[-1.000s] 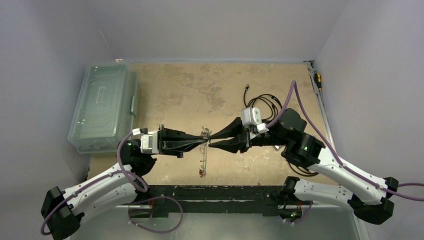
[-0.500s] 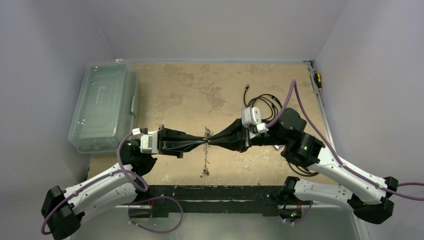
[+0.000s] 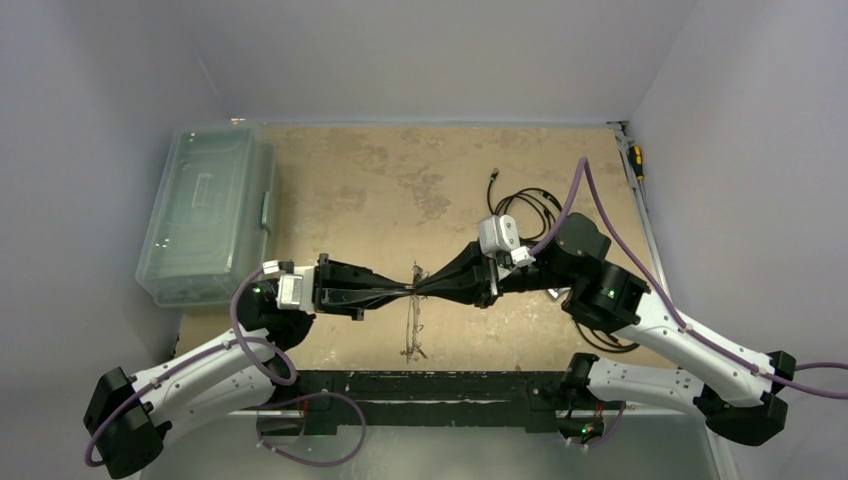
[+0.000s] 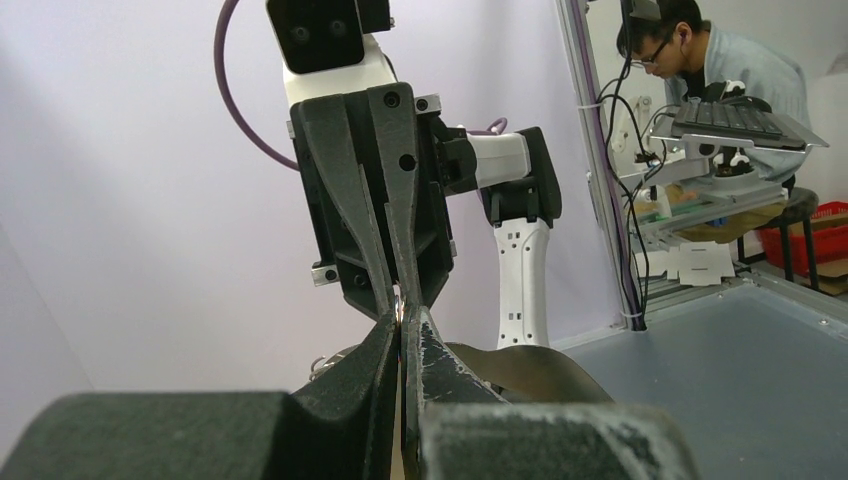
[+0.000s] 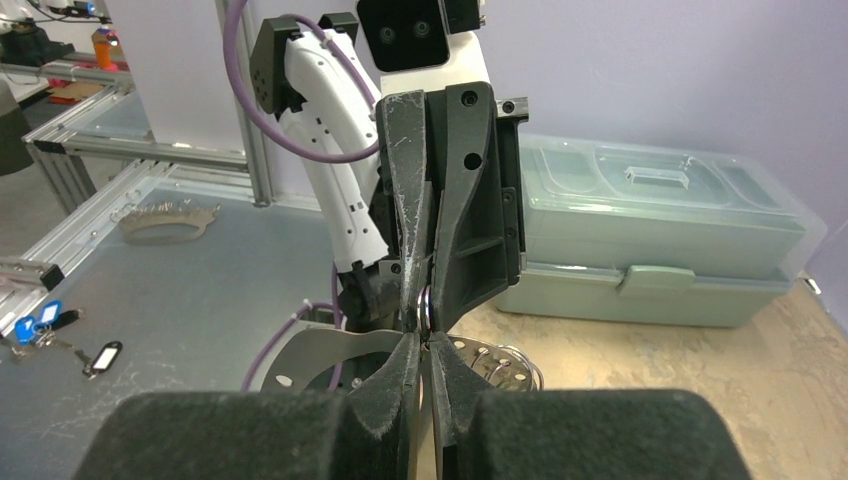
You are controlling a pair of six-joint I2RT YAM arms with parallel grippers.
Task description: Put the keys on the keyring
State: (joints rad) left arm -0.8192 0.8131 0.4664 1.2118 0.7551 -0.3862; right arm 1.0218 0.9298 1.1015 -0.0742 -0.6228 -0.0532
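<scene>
Over the middle of the table my two grippers meet tip to tip. The left gripper (image 3: 407, 291) (image 4: 402, 322) is shut on the top of the keyring (image 3: 411, 318). From there the keyring hangs down as a thin pale loop seen edge-on. Small empty metal hooks dangle from it. My right gripper (image 3: 423, 290) (image 5: 425, 340) comes from the opposite side. Its fingertips are pressed together on the silver rim of the keyring (image 5: 426, 304), right against the left gripper's fingers (image 5: 408, 270).
A clear lidded plastic box (image 3: 205, 215) (image 5: 650, 235) stands at the table's left edge. A black coiled cable (image 3: 525, 205) lies at the back right behind the right arm. A yellow-handled tool (image 3: 634, 160) rests on the right rim.
My right gripper's jaws have gone from open to pressed together on the keyring's top. The hanging loop has turned edge-on, and both grippers sit as high as before.
</scene>
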